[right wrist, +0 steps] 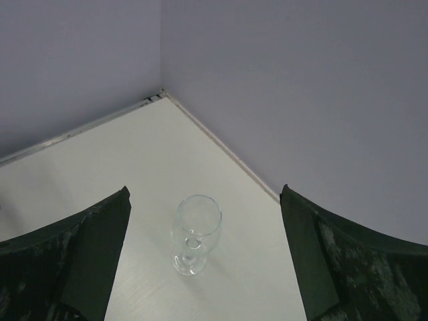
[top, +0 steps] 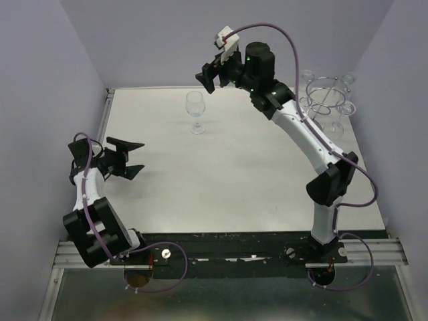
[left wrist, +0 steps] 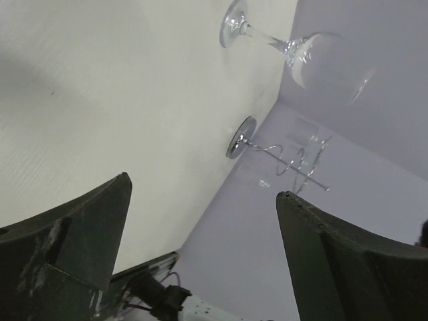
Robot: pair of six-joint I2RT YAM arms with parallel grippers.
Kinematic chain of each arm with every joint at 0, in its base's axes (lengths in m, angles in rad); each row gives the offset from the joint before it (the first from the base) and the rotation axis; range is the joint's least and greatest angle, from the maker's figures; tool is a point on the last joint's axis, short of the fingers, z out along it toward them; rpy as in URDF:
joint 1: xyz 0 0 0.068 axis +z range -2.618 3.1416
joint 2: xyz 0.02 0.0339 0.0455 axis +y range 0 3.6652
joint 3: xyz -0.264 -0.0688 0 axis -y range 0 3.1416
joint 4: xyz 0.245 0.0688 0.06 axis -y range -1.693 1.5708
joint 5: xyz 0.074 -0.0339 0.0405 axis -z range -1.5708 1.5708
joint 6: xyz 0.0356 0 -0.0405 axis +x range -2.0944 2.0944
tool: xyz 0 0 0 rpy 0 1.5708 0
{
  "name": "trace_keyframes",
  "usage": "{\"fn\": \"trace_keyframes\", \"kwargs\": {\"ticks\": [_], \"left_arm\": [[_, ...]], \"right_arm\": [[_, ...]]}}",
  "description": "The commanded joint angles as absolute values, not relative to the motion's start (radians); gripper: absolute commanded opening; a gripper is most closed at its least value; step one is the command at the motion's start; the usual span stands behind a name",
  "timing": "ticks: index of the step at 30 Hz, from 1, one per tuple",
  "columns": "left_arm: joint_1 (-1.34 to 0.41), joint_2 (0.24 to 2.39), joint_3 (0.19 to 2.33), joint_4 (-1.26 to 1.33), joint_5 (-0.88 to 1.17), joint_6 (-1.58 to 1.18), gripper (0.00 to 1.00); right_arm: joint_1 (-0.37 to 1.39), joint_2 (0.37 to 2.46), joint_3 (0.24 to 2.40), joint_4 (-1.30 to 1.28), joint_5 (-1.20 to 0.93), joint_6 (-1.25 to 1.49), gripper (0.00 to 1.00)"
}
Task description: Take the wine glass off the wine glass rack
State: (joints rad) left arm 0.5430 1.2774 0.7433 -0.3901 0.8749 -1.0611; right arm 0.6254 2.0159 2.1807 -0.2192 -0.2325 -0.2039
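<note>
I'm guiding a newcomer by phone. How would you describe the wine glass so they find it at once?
Look at the white table, along its far edge near the middle. The wine glass stands there upright and alone, near the right gripper. Unlike the chrome wine glass rack in the far right corner, it is clear glass with bowl, stem and foot.

- The left arm (top: 90,194) is folded low, its elbow tucked close behind the hand.
- The left hand (top: 139,158) points sideways toward the right arm. Its two dark fingers (left wrist: 80,234) are spread wide and grip nothing.
- The right arm (top: 314,144) stretches far forward and inward, its long forearm sloping up to the wrist.
- The right hand (top: 212,73) hangs high, held nearly level, with both fingers wide apart and empty.
</note>
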Motion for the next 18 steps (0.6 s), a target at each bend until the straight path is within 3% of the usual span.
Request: {"fn": "trace_keyframes", "kwargs": {"ticks": [1,7,11,18], "left_arm": [[0.431,1.319,0.882,-0.409,0.779,-0.875,0.99],[0.273,1.344,1.017,-0.488,0.643,-0.6,0.99],[0.166,1.29,0.962,-0.375,0.465,-0.468,0.99],[0.084,1.216,0.847,-0.196,0.439,-0.479,0.99]], "right_arm": [[0.582,1.821,2.039,-0.281,-0.14,-0.192,1.0],[0.427,1.495,1.752,-0.368,-0.124,-0.162,1.0],[0.304,1.249,1.544,-0.429,-0.036,-0.204,1.0],[-0.167,1.019,1.324,-0.543,-0.124,-0.075,1.0]]}}
